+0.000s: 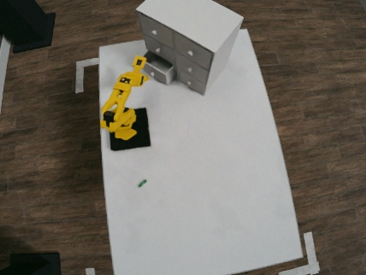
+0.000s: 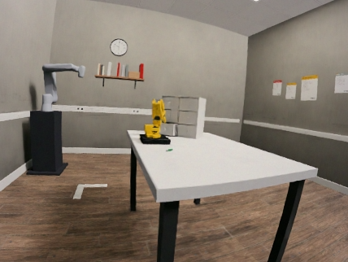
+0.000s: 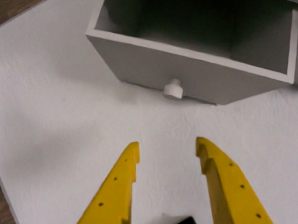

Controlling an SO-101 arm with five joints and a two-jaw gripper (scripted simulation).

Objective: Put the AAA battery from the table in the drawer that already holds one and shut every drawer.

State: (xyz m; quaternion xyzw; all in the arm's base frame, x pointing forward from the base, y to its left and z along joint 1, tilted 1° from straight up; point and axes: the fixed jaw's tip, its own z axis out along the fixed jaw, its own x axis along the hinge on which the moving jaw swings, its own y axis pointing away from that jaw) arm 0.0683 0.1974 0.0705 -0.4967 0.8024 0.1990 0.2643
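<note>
Nearest, a small green cylindrical AAA battery (image 1: 142,184) lies on the white rectangular tabletop (image 1: 214,171), near its left edge. Beyond it, a yellow five-joint arm (image 1: 121,96) rises from a black square base plate (image 1: 143,141). Its yellow pincer (image 3: 167,155) is partly parted, empty, just short of the white knob (image 3: 173,88) of the open grey drawer (image 1: 160,70). Farthest, a grey six-drawer cabinet (image 1: 205,26) occupies the far edge.

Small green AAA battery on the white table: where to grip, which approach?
Grip the small green AAA battery across its short width at mid-length, coming straight down from above. It lies flat and alone on the white table, tilted diagonally in the top view, so turn the jaws crosswise to its long axis. The yellow gripper is part-open and empty, facing the open grey bottom-left drawer.
</note>
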